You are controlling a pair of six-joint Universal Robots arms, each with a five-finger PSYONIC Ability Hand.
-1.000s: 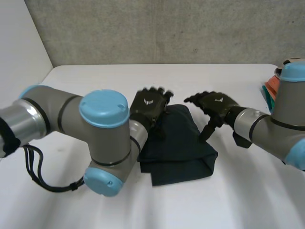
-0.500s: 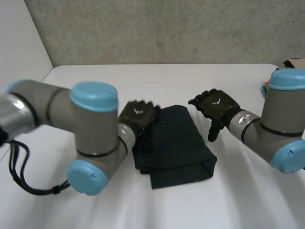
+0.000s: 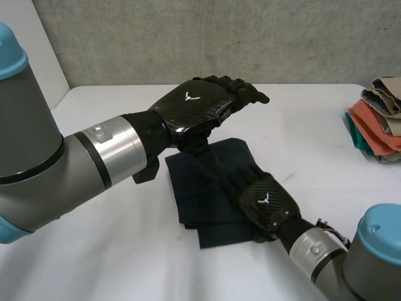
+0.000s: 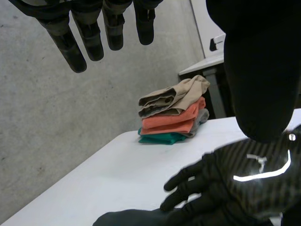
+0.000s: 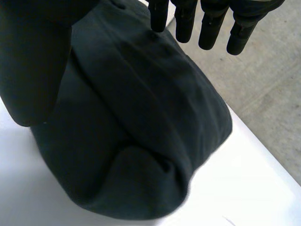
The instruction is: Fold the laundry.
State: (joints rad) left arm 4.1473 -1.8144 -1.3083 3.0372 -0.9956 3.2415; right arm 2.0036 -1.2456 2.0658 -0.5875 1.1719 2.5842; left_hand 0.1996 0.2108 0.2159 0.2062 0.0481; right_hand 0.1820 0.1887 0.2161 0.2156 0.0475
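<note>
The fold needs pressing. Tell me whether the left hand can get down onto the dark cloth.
Probably yes: the left hand hovers open above the far edge of the dark cloth, with nothing between them. The right hand sits over only its near right part.

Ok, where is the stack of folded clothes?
In the head view the stack of folded clothes sits at the table's far right edge, apart from the dark cloth mid-table; the left wrist view shows it beyond the right hand.

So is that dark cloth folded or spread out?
Folded: the cloth lies in a compact bundle with stacked layers and a rounded doubled edge.
</note>
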